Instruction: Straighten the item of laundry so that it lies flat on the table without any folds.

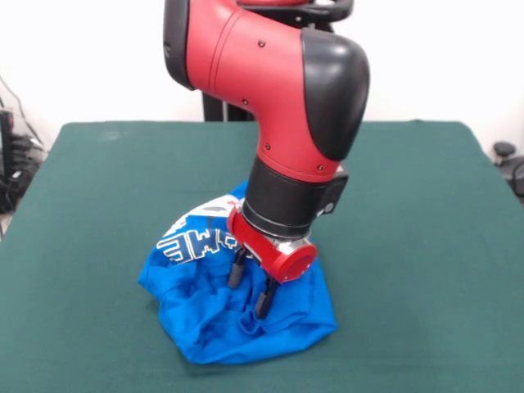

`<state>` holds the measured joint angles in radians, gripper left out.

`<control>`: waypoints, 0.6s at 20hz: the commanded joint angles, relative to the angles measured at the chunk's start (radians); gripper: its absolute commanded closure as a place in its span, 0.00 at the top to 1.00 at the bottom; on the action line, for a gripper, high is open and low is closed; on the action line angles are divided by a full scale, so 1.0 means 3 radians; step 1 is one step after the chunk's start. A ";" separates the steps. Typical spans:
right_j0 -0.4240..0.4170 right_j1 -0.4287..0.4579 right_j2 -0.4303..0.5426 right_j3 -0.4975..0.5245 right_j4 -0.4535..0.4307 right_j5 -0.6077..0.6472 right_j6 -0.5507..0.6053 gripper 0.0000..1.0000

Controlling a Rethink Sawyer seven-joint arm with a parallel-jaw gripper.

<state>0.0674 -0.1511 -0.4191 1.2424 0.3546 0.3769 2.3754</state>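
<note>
Crumpled blue T-shirt (237, 315) on green table (426, 246), white-edged navy lettering partly readable, claw (249, 293) pressing in

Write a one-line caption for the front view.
Sawyer's claw presses open into a crumpled blue T-shirt bunched on the green table.

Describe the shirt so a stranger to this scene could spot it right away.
Find the wide green table and follow the red and black arm down to its gripper. The shirt is the crumpled bright blue heap under the gripper, near the table's front edge. It is the only cloth item on the table, with white-edged navy block lettering showing on its upper left folds.
</note>
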 commanded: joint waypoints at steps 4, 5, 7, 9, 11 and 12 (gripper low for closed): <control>0.0010 -0.0063 0.0380 0.0010 0.0053 0.0274 0.0379 1.00; 0.0006 -0.0072 0.0374 -0.0013 0.0047 0.0338 0.0362 1.00; 0.0001 -0.0088 0.0361 -0.0055 0.0038 0.0452 0.0336 1.00; 0.0013 -0.0088 0.0315 -0.0110 0.0029 0.0567 0.0337 1.00; 0.0037 -0.0081 0.0264 -0.0162 0.0019 0.0666 0.0356 1.00; 0.0041 -0.0075 0.0244 -0.0197 0.0013 0.0719 0.0358 1.00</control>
<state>0.0681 -0.1682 -0.4211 1.2252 0.3533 0.4242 2.3754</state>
